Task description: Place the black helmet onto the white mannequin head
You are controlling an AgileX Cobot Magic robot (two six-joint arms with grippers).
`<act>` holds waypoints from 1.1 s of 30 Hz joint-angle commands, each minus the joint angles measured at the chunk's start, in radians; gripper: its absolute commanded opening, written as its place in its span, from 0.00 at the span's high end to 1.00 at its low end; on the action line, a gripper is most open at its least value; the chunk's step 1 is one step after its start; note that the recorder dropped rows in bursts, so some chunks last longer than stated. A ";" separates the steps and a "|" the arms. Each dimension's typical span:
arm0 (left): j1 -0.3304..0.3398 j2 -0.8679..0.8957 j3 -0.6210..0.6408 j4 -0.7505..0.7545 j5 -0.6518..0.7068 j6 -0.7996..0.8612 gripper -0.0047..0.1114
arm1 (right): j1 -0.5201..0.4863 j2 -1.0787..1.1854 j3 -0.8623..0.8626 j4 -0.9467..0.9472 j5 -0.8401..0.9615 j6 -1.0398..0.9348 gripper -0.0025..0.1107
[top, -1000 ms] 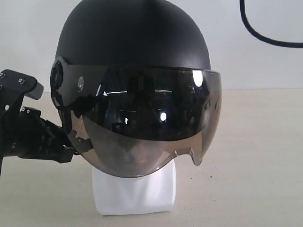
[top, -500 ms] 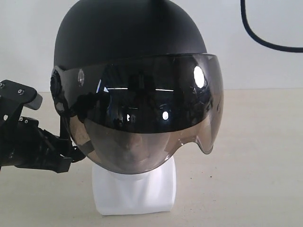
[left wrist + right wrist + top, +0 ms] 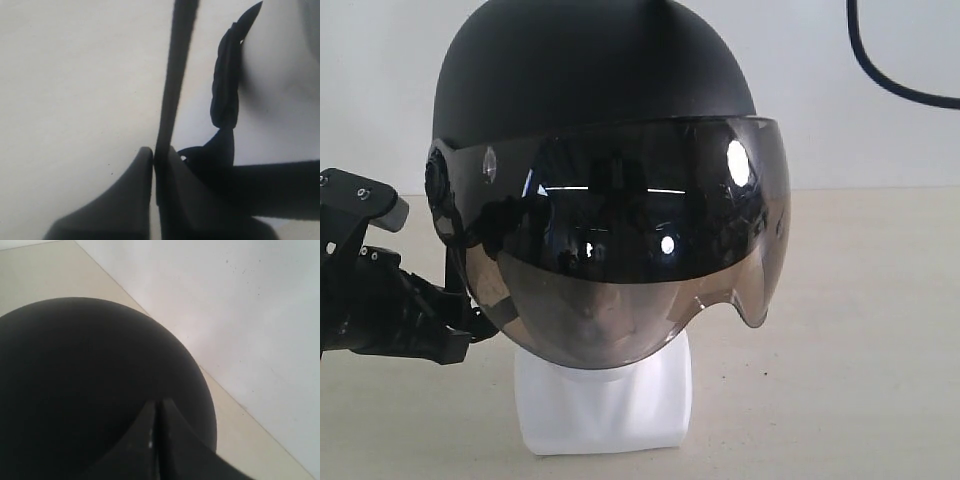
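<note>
Two hands are found at the black helmet (image 3: 595, 70), which is seated over the white mannequin head (image 3: 605, 400). A black strap (image 3: 175, 75) is pinched in the left hand (image 3: 154, 156), probably so the shell is steadied. The right hand (image 3: 159, 405) is clenched empty over the crown. A beige table (image 3: 860, 330) and white wall (image 3: 800, 90) are seen.
</note>
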 commanded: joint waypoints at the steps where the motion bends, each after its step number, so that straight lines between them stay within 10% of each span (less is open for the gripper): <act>1: -0.004 0.004 0.016 0.005 0.033 0.003 0.92 | 0.000 -0.009 0.004 0.031 0.067 -0.013 0.98; 33: -0.004 0.033 0.042 0.005 0.059 0.019 0.92 | 0.000 -0.014 0.004 0.072 0.095 -0.031 0.98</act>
